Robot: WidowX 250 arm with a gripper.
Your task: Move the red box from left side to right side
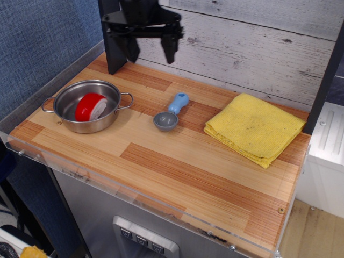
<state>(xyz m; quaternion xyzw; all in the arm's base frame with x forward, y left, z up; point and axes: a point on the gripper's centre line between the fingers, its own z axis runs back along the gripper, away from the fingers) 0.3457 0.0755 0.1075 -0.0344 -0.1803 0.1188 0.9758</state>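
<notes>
The red box, a glossy red oblong toy with a white base, lies tilted inside a small steel pot on the left of the wooden tabletop. My gripper hangs open and empty above the back of the table, up and to the right of the pot, its two black fingers pointing down and well apart. It touches nothing.
A blue scoop lies mid-table. A folded yellow cloth lies on the right. A dark post stands at the back left, close to the gripper. A white plank wall runs behind the table.
</notes>
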